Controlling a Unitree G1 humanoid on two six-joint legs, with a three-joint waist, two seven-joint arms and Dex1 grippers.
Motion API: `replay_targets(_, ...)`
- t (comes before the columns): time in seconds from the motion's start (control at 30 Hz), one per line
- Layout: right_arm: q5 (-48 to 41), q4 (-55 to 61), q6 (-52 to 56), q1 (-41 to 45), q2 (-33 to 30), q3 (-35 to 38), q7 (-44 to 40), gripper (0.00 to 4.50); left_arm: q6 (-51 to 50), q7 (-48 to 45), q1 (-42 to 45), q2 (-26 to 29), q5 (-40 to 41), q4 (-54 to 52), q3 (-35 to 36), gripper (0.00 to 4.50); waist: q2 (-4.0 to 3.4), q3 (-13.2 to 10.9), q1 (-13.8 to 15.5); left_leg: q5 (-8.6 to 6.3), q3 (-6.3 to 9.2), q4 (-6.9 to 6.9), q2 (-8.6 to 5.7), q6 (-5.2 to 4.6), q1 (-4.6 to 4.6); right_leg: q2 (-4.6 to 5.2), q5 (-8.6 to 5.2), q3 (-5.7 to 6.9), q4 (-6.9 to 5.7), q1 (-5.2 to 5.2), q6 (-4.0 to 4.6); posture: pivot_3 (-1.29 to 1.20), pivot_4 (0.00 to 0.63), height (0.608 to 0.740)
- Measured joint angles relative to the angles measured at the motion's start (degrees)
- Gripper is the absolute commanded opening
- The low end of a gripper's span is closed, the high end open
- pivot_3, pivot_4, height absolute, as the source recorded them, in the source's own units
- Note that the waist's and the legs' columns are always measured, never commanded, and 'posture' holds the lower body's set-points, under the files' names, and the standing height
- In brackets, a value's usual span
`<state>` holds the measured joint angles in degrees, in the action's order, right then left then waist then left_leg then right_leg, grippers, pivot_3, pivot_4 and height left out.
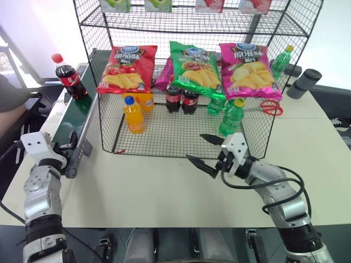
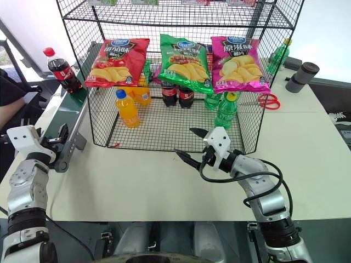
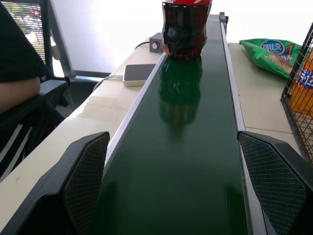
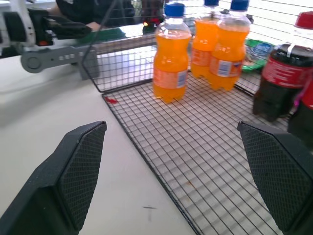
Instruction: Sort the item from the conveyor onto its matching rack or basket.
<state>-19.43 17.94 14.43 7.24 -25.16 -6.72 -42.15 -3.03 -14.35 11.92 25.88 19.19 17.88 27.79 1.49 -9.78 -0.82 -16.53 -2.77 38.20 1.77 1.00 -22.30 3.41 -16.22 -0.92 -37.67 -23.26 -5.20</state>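
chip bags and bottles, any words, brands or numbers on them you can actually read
No text here reads clearly.
Red chip bag: blue oval logo and dark banner, lettering too blurred.
Green chip bag: same logo, unreadable.
Pink chip bag: same logo, unreadable.
Cola bottle on the conveyor: red label, print too small.
Orange-drink bottle: orange label, print blurred.
Cards along the rack top: unreadable.

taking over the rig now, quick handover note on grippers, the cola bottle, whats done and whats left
Left gripper: jaws open, empty, at the near end of the conveyor.
Right gripper: jaws open, empty, over the table in front of the rack.
Cola bottle: upright on the belt, up the belt from the left gripper, untouched.
Done: nothing sorted for this bottle yet.
Left: grasp it and place it in the rack, probably beside the two cola bottles there.
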Motion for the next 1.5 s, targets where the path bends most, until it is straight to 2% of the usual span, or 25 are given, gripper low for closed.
replay_targets(0.27, -0.7, 1.7, 0.4, 1.0, 1.7, -2.3, -0.9, 4.47, 0.1, 0.6, 0.0, 0.0, 0.0, 0.2, 0.0, 4.50, 0.00, 0.0, 0.0, 0.00, 0.01, 0.00, 0.00, 0.00, 0.00, 0.01, 0.00, 0.00, 0.01, 0.00, 0.00, 0.00, 0.150, 0.740)
replay_targets(1.43, -0.8, 1.9, 0.4, 1.3, 2.2, -5.4, -1.0, 4.47, 2.6, 2.1, -0.2, 0.0, 0.3, 0.2, 1.4, 4.50, 0.00, 0.0, 0.0, -0.01, 0.03, -0.11, 0.00, 0.03, -0.08, 0.15, 0.00, 0.02, 0.17, -0.06, 0.03, 0.00, 0.150, 0.740)
replay_targets(1.5, -0.8, 1.9, 0.4, 1.3, 2.2, -5.4, -1.0, 4.50, 2.6, 2.1, -0.2, 0.0, 0.3, 0.2, 2.0, 3.94, 0.00, 0.0, 0.0, -0.01, 0.03, -0.12, 0.00, 0.03, -0.08, 0.15, 0.00, 0.02, 0.18, -0.07, 0.03, 0.00, 0.150, 0.740)
